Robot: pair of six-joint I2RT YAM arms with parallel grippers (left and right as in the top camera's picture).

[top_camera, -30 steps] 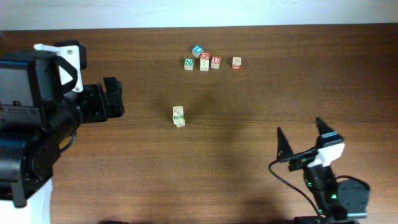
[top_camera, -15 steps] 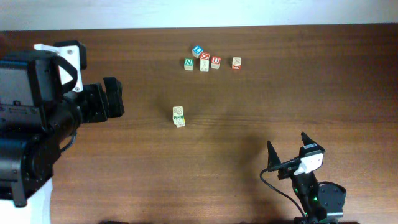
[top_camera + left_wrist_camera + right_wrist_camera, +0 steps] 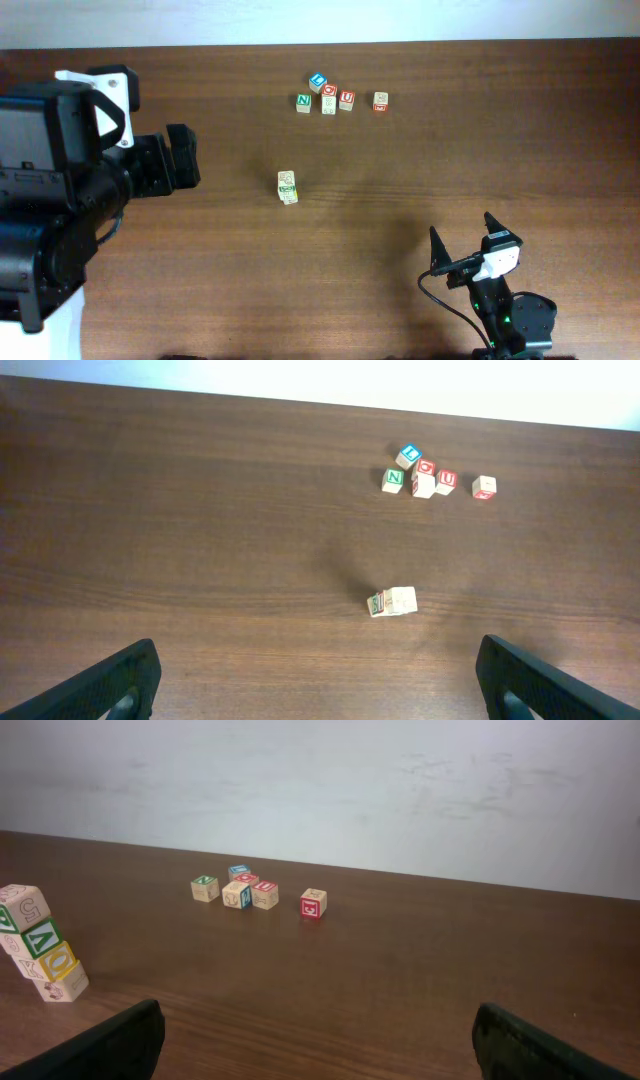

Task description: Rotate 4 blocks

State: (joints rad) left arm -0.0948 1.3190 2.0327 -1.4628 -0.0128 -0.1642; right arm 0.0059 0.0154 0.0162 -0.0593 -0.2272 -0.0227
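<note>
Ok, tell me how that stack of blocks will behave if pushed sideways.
The stack is four cubes high on a narrow base, and they sit unevenly twisted, so a high push would likely topple it. The cubes look wooden: probably stiff and light, sliding rather than rolling on the smooth table.

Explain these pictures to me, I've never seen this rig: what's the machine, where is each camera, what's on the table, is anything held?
These are two robot arms at a wooden table. The overhead view looks straight down: the left gripper is the bulky black one at left, the right gripper sits lower right. The other two views come from a camera on each wrist; the dark shapes in their bottom corners are that gripper's own fingers. Mid-table stands a stack of four cubes; five loose cubes lie near the far edge. Both grippers are open and hold nothing.
</note>
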